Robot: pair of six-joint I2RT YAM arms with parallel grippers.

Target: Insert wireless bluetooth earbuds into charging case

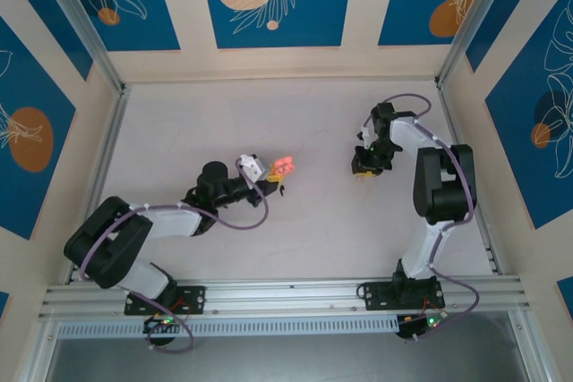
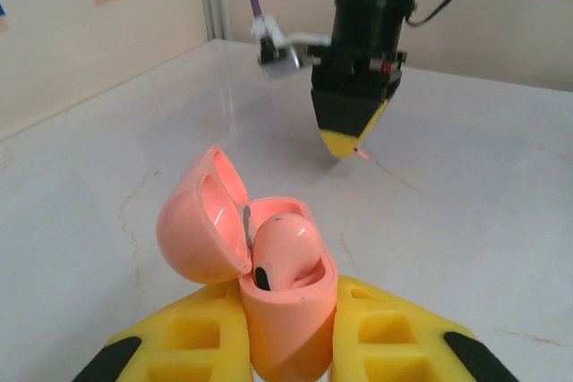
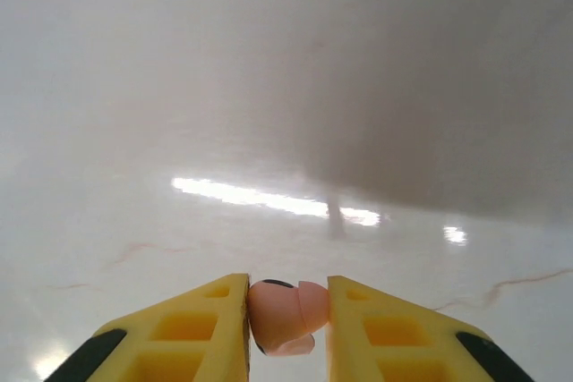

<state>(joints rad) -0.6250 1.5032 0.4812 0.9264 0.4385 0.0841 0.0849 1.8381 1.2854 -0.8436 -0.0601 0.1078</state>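
Between the right jaws a pink earbud (image 3: 282, 317) sits pinched; left jaws clamp the open case (image 2: 288, 324).

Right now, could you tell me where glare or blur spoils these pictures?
Right wrist view: a bright streak of glare crosses the table, a broad soft shadow above it, and the earbud looks slightly soft. Left wrist view: the case is sharp, its open lid glowing.
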